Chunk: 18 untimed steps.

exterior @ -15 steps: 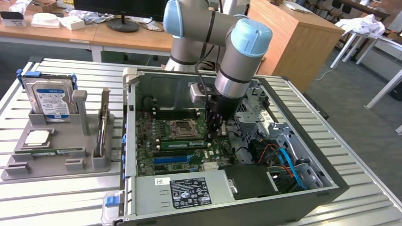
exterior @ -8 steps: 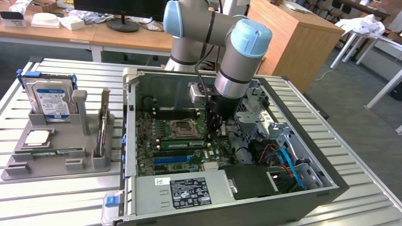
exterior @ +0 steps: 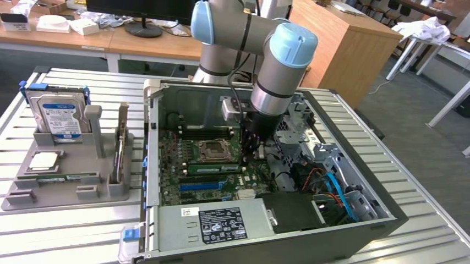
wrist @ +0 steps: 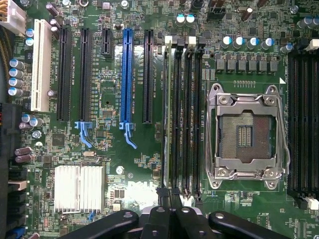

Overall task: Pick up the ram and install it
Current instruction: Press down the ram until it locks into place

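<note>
Fingers [wrist: 164, 209] of the gripper [wrist: 169, 199] sit closed just above the ram [wrist: 165, 114], which stands edge-on in its slot on the motherboard [wrist: 109, 144], beside the empty processor socket [wrist: 245, 135]. Pressing evenly should seat it well. From outside, the arm reaches down into the open computer case [exterior: 367, 203], right of the hard drive [exterior: 59, 115].

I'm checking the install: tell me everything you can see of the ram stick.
The ram is a long, thin green board with dark chips. It stands on edge in the motherboard's memory slots beside the empty processor socket, in the slot of that bank farthest from the socket. The shut gripper sits over one end of it; whether they touch is unclear.
</note>
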Each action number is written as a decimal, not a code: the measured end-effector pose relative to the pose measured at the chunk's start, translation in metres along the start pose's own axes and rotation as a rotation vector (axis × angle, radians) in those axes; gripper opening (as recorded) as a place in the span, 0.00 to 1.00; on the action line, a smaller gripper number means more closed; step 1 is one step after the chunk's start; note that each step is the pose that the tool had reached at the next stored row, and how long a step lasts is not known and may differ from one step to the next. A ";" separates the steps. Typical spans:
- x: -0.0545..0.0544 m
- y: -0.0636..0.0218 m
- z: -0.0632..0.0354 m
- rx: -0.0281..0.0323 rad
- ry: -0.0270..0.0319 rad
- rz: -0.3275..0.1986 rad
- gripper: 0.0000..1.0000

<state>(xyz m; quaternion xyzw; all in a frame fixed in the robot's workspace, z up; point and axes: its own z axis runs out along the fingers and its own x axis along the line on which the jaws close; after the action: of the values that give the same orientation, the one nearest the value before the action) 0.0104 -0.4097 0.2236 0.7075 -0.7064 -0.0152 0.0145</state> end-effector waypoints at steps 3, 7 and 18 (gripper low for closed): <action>0.000 0.0000 0.0003 0.0001 -0.0003 0.000 0.10; 0.000 -0.0001 0.0011 0.0000 -0.0005 0.000 0.10; 0.000 -0.0001 0.0017 0.0001 -0.0006 0.000 0.10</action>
<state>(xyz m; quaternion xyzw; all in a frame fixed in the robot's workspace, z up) 0.0105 -0.4097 0.2219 0.7075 -0.7064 -0.0154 0.0142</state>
